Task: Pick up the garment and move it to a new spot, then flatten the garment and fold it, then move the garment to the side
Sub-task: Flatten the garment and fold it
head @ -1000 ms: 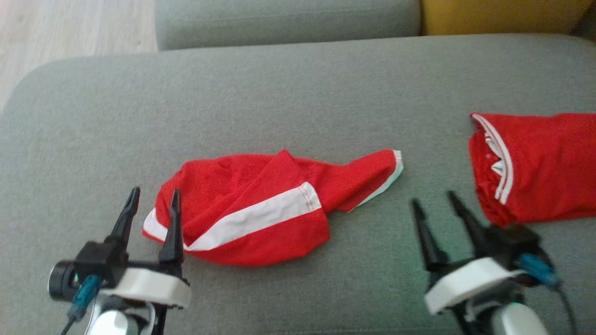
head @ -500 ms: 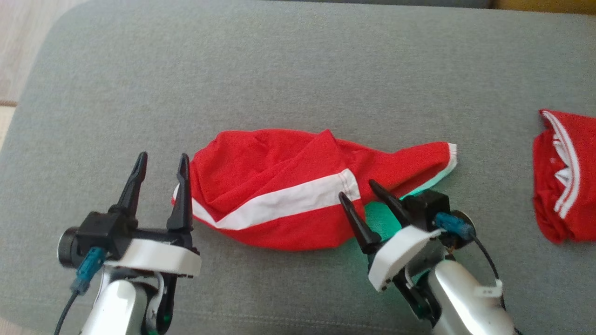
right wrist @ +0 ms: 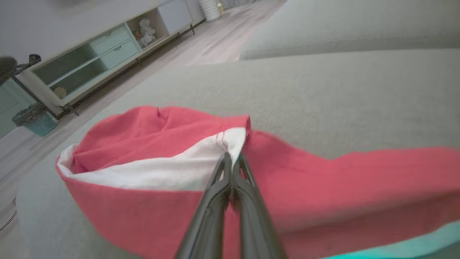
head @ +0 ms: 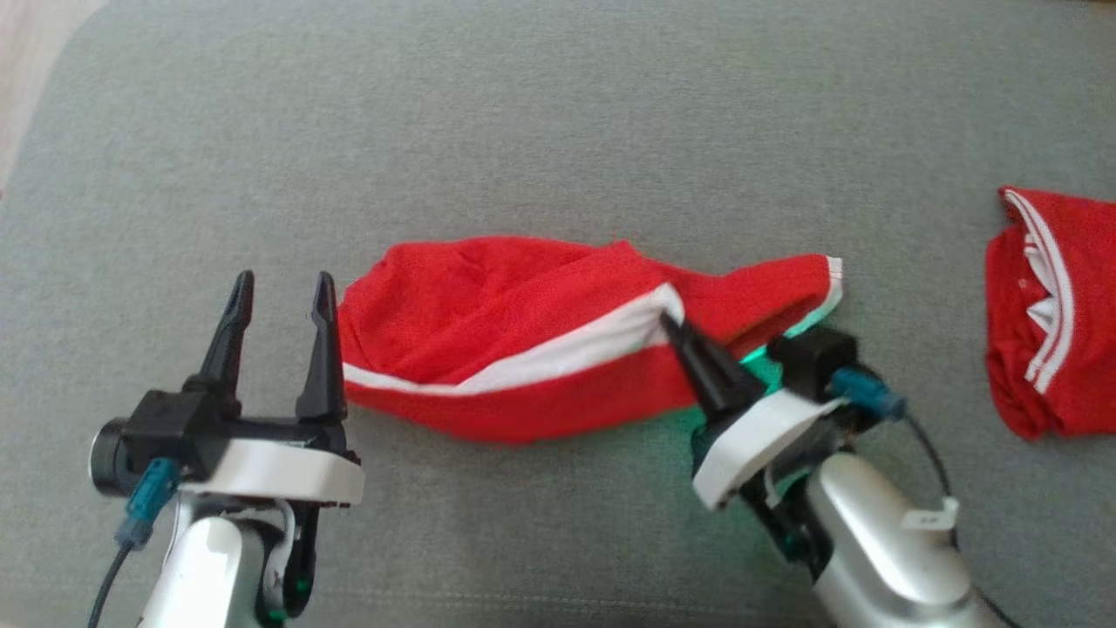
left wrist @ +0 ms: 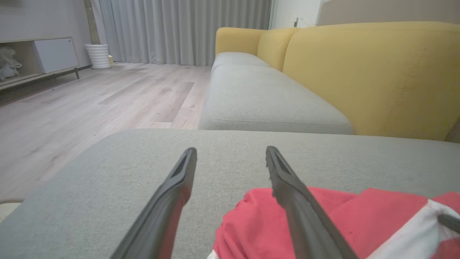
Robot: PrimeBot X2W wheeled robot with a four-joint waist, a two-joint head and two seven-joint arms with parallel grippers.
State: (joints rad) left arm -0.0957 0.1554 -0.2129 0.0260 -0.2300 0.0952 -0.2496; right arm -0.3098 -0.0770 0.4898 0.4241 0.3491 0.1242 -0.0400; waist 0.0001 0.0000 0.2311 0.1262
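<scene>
Barely begun: the red garment (head: 523, 349) lies crumpled mid-width on the grey sofa cushion (head: 523, 131), toward its front edge. The right gripper (head: 671, 323) is pinched, seemingly on its white stripe. The left gripper (head: 277, 296) stands spread at the garment's left end. Lifting, flattening, folding and setting aside remain.

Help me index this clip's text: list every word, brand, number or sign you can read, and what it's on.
No text can be read.
red garment: plain white stripe, no print.
second red garment: white trim, no lettering.
white tag on the right forearm: too small to read.
</scene>
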